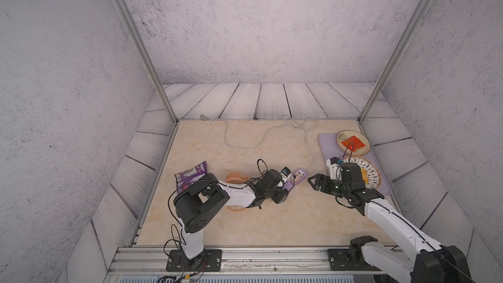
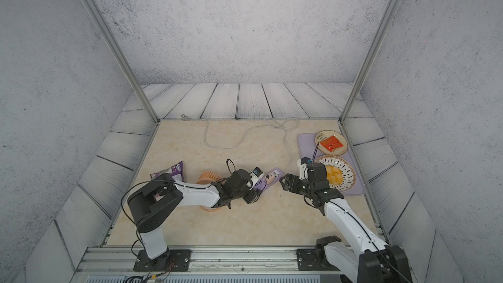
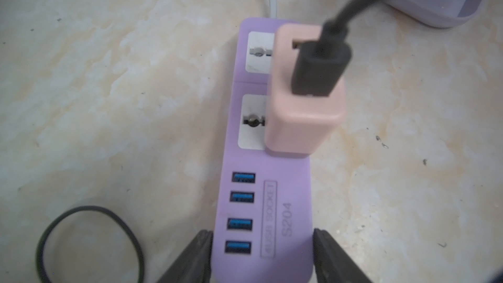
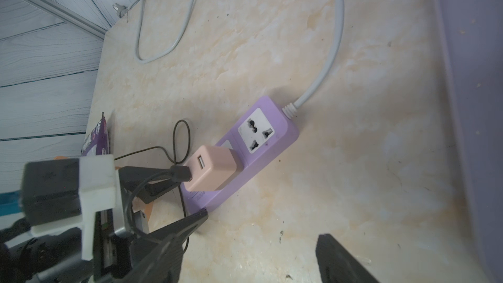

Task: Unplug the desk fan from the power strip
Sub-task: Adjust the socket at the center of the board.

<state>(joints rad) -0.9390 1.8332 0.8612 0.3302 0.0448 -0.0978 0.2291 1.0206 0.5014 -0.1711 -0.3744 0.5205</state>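
Observation:
The lavender power strip (image 1: 302, 174) (image 2: 276, 173) lies mid-table. The pink plug adapter (image 3: 302, 115) (image 4: 212, 167) sits in its socket nearest the USB ports, with the fan's black cord (image 3: 321, 69) plugged into it. My left gripper (image 1: 287, 190) (image 3: 261, 243) is shut on the strip's USB end, one finger (image 3: 196, 257) against each long side. The orange desk fan (image 1: 236, 178) (image 2: 208, 178) lies partly hidden under my left arm. My right gripper (image 1: 312, 183) (image 4: 253, 243) hangs open just right of the strip, holding nothing.
The strip's grey-white cord (image 1: 245, 142) loops to the table's back edge. A purple snack packet (image 1: 190, 175) lies at the left. At the right, a pale purple mat (image 1: 326, 142) carries two plates (image 1: 343, 136) (image 1: 377, 178), close behind my right arm.

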